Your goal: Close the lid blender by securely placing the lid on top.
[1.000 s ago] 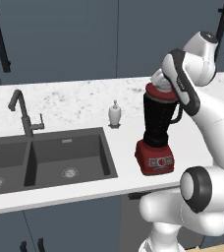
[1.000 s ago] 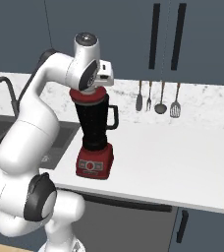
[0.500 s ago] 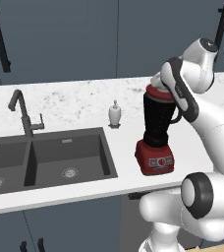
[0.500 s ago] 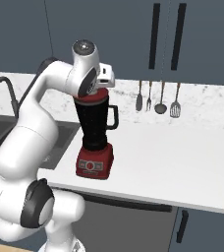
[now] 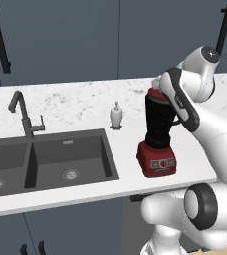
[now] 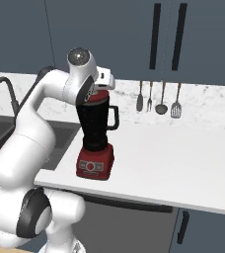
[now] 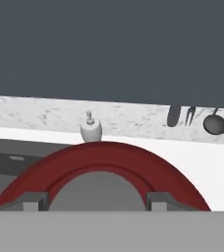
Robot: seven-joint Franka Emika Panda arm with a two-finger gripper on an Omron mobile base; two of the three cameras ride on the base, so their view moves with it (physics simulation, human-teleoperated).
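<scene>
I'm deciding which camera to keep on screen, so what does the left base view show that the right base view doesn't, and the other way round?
The left base view alone gives the whole right sink basin, the soap dispenser and the faucet's base.

The right base view alone gives the utensils hanging on the back wall and the open counter right of the blender.

Both show the blender with the red lid at its jar's rim, under the robot's hand.

Base views flank blender (image 5: 159,134); hand view seemingly close above.

White counter (image 5: 80,107) carries blender (image 5: 158,134); soap dispenser (image 5: 116,115).
</scene>
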